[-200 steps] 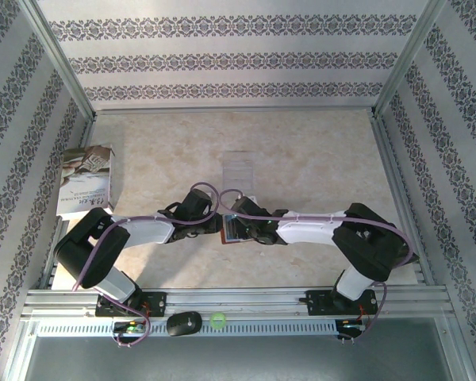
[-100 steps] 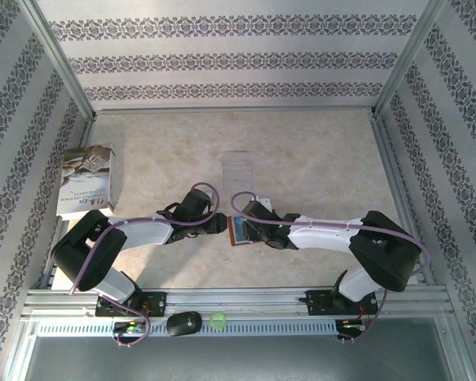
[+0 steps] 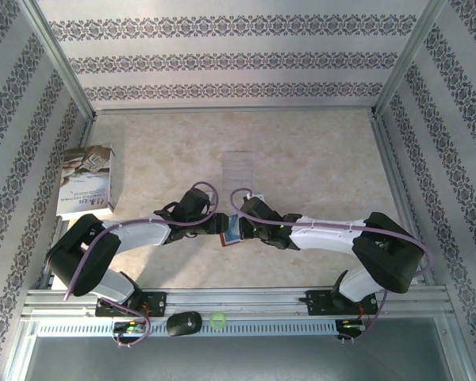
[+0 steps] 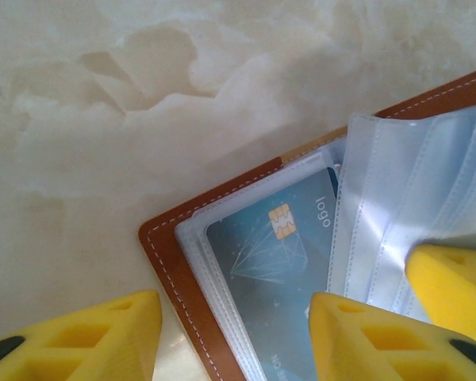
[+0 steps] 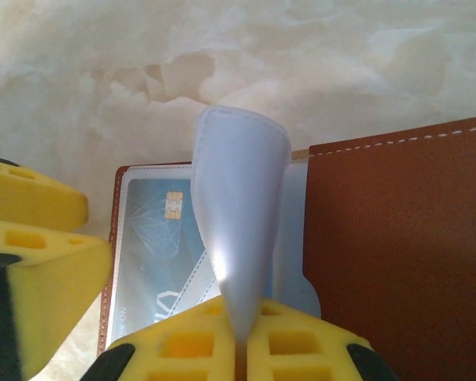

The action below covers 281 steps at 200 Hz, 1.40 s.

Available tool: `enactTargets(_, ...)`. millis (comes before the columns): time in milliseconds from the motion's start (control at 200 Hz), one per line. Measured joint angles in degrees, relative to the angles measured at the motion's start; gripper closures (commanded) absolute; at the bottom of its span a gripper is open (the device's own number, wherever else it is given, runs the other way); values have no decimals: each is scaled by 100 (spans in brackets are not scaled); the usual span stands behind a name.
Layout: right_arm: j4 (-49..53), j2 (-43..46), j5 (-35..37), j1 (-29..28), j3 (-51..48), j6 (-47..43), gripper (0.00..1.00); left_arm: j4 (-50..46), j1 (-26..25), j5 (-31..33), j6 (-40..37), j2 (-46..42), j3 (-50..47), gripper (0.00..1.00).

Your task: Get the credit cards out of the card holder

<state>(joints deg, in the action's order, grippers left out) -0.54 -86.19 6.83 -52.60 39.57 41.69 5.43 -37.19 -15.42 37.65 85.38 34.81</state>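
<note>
The reddish-brown card holder (image 3: 232, 231) lies open on the table between both grippers. A blue credit card (image 4: 282, 262) with a gold chip sits inside a clear plastic sleeve on its left half. My left gripper (image 4: 234, 337) is open, one yellow finger off the holder's corner (image 4: 170, 262) and the other over the card. My right gripper (image 5: 242, 341) is shut on a clear sleeve leaf (image 5: 238, 206), holding it upright above the card (image 5: 155, 238). The brown cover (image 5: 397, 238) lies to the right. Other cards are hidden.
A white-grey printed booklet (image 3: 86, 181) lies at the left wall. A pale translucent sheet (image 3: 239, 168) lies just beyond the holder. On the near rail sit a black oval object (image 3: 182, 323) and a small green ball (image 3: 217, 321).
The right arm's elbow has swung out to the right. The left gripper has stayed beside the holder. The holder has stayed between the two grippers.
</note>
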Motion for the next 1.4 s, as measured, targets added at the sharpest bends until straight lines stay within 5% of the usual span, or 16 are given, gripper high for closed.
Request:
enactTargets(350,-7,-87,-17,0,0,348,83,-238,7,155,-24,459,282,56)
enactTargets(610,297,-87,256,37,0,669,59,-470,7,197,-63,557,431,62)
enactTargets(924,1287,74,951,37,0,1115,41,-470,7,192,-85,625,446,62)
enactTargets(1244,1965,1545,1285,190,-127,695,40,-470,7,133,-133,540,457,54)
enactTargets(1404,1775,1784,680,264,157,2,50,-490,4,74,-175,490,459,50)
